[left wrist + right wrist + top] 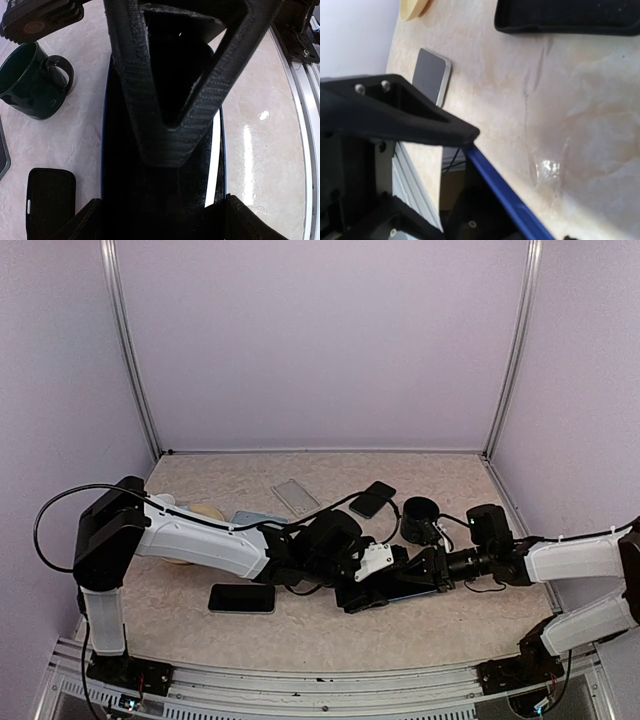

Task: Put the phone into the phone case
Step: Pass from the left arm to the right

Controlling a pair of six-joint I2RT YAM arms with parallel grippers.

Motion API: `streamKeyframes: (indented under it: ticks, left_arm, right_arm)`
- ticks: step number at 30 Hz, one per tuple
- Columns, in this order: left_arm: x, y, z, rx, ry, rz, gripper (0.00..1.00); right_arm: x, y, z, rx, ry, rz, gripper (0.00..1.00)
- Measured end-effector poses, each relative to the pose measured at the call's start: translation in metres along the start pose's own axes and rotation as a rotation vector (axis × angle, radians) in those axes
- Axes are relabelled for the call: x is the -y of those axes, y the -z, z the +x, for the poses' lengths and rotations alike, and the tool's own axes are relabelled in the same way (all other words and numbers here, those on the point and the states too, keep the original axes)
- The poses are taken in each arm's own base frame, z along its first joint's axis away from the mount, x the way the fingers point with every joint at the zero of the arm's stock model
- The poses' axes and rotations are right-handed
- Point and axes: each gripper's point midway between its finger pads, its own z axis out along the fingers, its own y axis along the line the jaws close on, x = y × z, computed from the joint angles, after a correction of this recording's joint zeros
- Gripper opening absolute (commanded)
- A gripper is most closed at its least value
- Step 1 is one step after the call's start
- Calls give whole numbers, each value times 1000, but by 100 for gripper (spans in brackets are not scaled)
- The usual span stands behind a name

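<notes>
Near the middle of the counter (300,640), both arms meet over the phone case (400,593), which is held tilted in the air and shows a blue rim along its long sides. A glossy dark face, judged to be the phone (122,170), fills the space between those rims. The left hand (162,222) stands wide, its fingers (92,220) pressed against the case's two long sides, holding it in place. The right hand (420,572) reaches in from the opposite end, one finger lying over the dark face beside the blue rim. Its jaws are partly apart, and whether they pinch anything cannot be told. Insertion appears well advanced. Pressing every edge home seems to be what is left, though full seating cannot be confirmed. A mug (30,82), a spare black case (50,205) and a second dark handset (241,597) lie apart, untouched.
</notes>
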Motion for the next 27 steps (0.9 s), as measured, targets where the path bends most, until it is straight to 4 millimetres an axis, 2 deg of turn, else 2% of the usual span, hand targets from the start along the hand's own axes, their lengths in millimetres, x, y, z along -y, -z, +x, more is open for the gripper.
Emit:
streamKeyframes:
  ticks: [4, 8, 14, 21, 27]
  left_arm:
    - [0, 0, 0, 1, -7, 2, 54]
    - [1, 0, 0, 0, -12, 4, 54]
    - [1, 0, 2, -8, -24, 5, 60]
    - [0, 0, 4, -15, -40, -13, 80]
    - [-2, 3, 2, 2, -34, -29, 97]
  right_arm:
    - [0, -1, 2, -10, -6, -8, 53]
    - [2, -2, 3, -20, -16, -12, 34]
    - [4, -3, 6, -33, -27, -16, 17]
    - [-5, -2, 6, -43, -23, -62, 0]
    - [-7, 0, 8, -41, -14, -69, 0]
